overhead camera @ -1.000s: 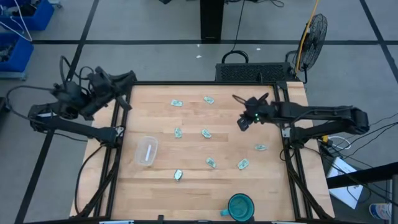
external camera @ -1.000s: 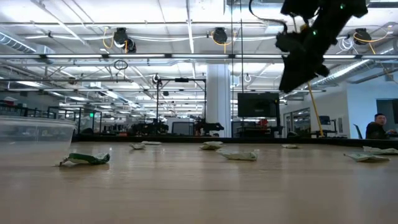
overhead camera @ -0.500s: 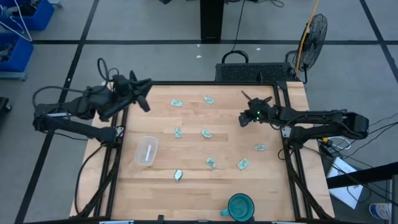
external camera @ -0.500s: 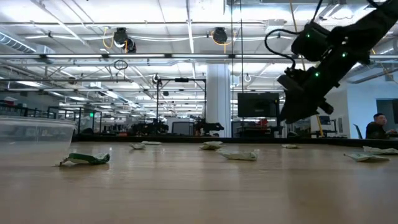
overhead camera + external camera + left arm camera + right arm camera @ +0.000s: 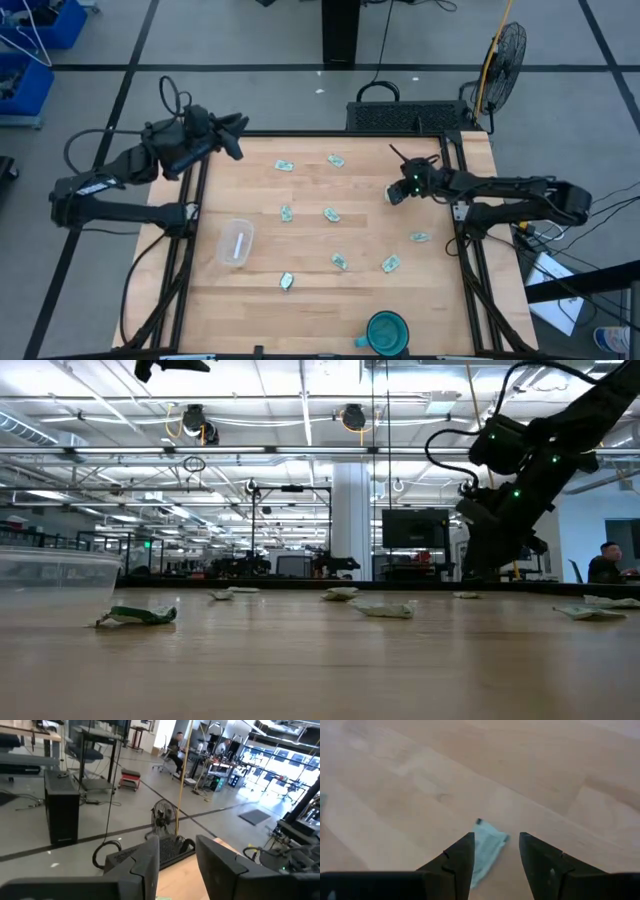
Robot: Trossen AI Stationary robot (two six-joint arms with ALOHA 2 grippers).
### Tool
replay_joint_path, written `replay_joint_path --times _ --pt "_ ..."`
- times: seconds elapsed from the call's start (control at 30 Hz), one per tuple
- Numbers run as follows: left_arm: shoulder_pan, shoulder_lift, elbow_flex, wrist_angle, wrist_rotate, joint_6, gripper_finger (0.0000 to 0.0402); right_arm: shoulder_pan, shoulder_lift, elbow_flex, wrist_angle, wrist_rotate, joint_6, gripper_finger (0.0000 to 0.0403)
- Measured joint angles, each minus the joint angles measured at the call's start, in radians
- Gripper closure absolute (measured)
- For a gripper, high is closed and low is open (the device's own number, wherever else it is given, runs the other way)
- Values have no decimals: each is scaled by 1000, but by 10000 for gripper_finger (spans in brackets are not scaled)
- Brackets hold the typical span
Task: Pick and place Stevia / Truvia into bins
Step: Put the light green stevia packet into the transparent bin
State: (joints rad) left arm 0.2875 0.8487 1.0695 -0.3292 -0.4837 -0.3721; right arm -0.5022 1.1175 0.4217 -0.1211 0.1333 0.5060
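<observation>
jaws parted on my right gripper (image 5: 495,854), low over a stevia sachet (image 5: 486,851) at the table's (image 5: 300,300) two o'clock; left gripper (image 5: 177,865) parted too, raised at eleven o'clock; tub (image 5: 235,243) at eight.

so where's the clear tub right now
In the high view the clear tub sits on the table's left half, near the left edge, with a sachet just below and right of it.

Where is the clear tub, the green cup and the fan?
clear tub (image 5: 236,243): high view, on its bare floor.
green cup (image 5: 387,331): high view, on its rim.
fan (image 5: 509,48): high view, on its round grille.
</observation>
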Motion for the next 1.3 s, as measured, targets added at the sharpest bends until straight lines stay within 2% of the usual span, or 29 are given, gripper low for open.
replay_joint_path --times 0.07,0.17,0.27,0.5,0.77,1.07,1.2,1.3 --pt "24 0 0 -11 31 -8 274 -1 19 -14 9 27 -1 255" --pt "47 1 0 -14 63 -6 275 0 43 -48 88 13 5 255" --pt "62 1 0 -14 66 -4 275 9 55 -77 163 -4 5 257" --pt "69 2 0 -16 68 0 275 13 76 -129 187 26 5 270" --pt "69 2 0 -18 68 -8 275 15 82 -234 452 22 53 286" --pt "69 2 0 -18 68 -31 275 15 128 -260 528 23 -48 284" --pt "69 2 0 -19 68 -53 275 15 179 -260 568 28 -84 303" --pt "69 2 0 -19 67 -56 275 14 205 -259 582 32 -96 335"
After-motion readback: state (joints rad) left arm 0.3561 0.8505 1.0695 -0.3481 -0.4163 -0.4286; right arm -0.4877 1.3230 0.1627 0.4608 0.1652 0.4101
